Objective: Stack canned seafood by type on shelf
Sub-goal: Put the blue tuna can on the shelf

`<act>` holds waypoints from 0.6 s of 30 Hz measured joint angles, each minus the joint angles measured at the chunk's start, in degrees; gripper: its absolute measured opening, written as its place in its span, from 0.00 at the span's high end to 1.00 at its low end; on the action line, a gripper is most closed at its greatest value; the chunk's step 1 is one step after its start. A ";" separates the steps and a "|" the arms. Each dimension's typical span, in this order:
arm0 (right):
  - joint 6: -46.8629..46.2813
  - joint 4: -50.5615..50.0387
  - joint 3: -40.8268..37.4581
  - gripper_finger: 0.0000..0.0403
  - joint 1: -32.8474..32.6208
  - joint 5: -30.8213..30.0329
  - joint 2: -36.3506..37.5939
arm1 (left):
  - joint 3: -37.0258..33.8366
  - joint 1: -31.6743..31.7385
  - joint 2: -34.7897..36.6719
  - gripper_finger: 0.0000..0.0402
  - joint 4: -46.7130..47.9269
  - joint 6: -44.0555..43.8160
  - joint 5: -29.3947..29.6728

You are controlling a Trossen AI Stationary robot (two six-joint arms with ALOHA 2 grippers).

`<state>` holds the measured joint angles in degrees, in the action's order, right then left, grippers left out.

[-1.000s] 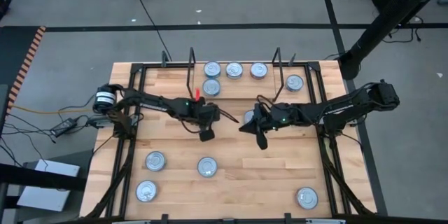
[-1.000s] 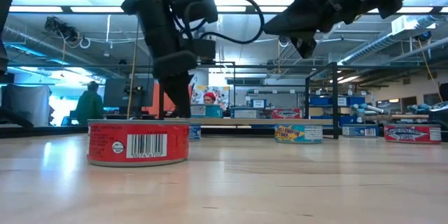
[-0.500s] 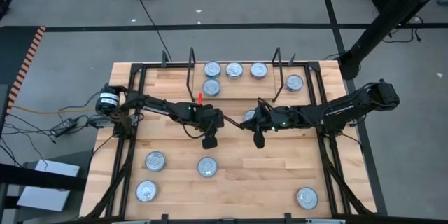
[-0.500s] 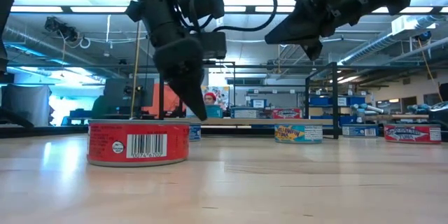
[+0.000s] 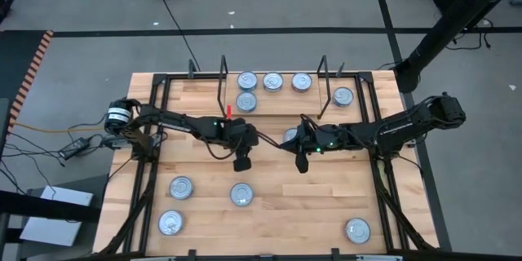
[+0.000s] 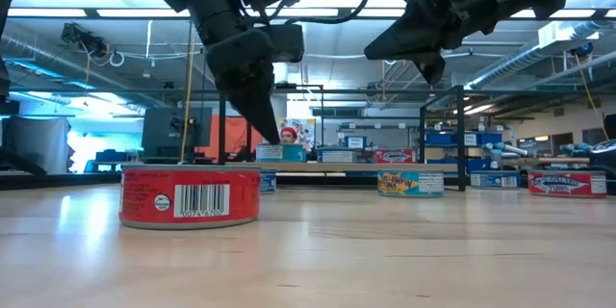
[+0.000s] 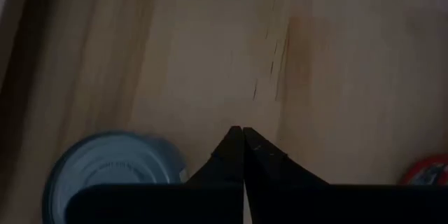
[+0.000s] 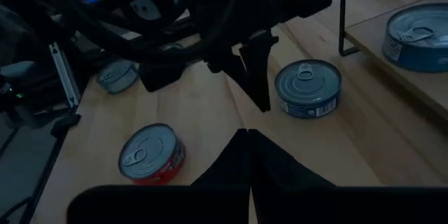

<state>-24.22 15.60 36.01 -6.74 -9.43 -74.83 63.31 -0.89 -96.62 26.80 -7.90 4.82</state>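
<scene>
Canned seafood tin [image 7: 115, 175] cut off behind closed left tool [image 7: 242, 134], label unseen

From overhead I get even, fairly bright light on the wooden table [image 5: 269, 171]; the arms throw only short, soft shadows onto the boards, and the tin lids shine pale. At table height the ceiling lights blow out to white along the top, so both arms read as dark silhouettes. The red can [image 6: 190, 193] near the lens is sharp, its barcode legible, and a sheen of glare lies on the wood before it. My left wrist camera is soft and dim, the blue-lidded tin [image 7: 115, 175] blurred. The right wrist picture is dark, with dull highlights on can lids.
</scene>
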 joint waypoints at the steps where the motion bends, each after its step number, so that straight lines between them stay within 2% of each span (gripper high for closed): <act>1: 0.25 -0.07 0.00 0.98 0.00 0.00 0.00 | 0.00 0.00 0.00 1.00 0.02 0.00 0.00; 7: 1.74 0.16 0.00 0.98 0.00 0.04 0.00 | 0.00 -0.33 1.99 1.00 2.40 0.02 -1.82; 11: 0.72 -0.03 0.00 0.98 0.01 -0.28 -0.01 | 0.43 -0.32 3.57 1.00 6.05 4.49 -4.06; 14: 3.28 0.20 0.00 0.98 0.01 -6.54 -0.04 | 2.39 0.13 3.89 1.00 9.69 8.02 -1.88; 18: 9.94 0.60 0.00 0.98 0.47 -13.87 -0.07 | 4.13 0.13 3.89 1.00 12.42 12.15 4.33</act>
<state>-14.28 16.20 36.01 -6.27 -23.30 -74.89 67.44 -0.75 -92.73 39.22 4.25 9.15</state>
